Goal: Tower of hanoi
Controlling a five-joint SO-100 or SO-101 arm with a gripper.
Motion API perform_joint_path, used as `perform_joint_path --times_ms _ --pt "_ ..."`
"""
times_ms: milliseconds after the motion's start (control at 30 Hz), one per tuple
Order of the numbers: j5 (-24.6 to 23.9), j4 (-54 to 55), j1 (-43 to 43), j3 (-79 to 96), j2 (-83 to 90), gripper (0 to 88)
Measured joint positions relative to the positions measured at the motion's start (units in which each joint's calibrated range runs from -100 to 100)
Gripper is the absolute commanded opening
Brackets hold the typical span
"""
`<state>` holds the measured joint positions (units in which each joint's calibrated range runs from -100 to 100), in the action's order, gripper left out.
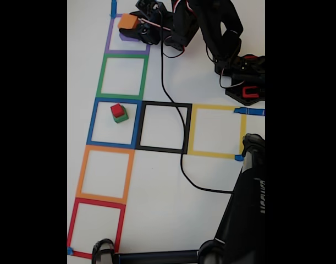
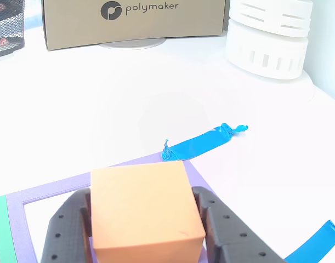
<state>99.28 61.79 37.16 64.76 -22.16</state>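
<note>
An orange cube [image 1: 127,22] sits between the fingers of my black gripper [image 1: 127,27] at the top of the purple tape square [image 1: 109,38] in the fixed view. The other view shows the same orange cube [image 2: 145,213] close up, with a black finger [image 2: 66,224] pressed against each side and the gripper [image 2: 145,219] shut on it over the purple square's corner [image 2: 52,189]. Whether the cube rests on the table or hangs above it cannot be told. A small red cube [image 1: 117,110] is stacked on a green cube [image 1: 122,118] inside the blue square [image 1: 92,124].
Green [image 1: 102,77], black [image 1: 163,103], yellow [image 1: 214,107], orange [image 1: 82,170] and red [image 1: 73,225] tape squares mark the white table. A black cable [image 1: 181,159] crosses it. A black stand [image 1: 247,209] fills the lower right. A cardboard box [image 2: 134,22], a white spool [image 2: 268,38] and blue tape [image 2: 203,141] lie beyond.
</note>
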Motion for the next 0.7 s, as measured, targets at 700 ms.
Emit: perform_joint_path --times_ms 700 --pt "0.2 -8.2 -3.4 4.6 10.6 6.0"
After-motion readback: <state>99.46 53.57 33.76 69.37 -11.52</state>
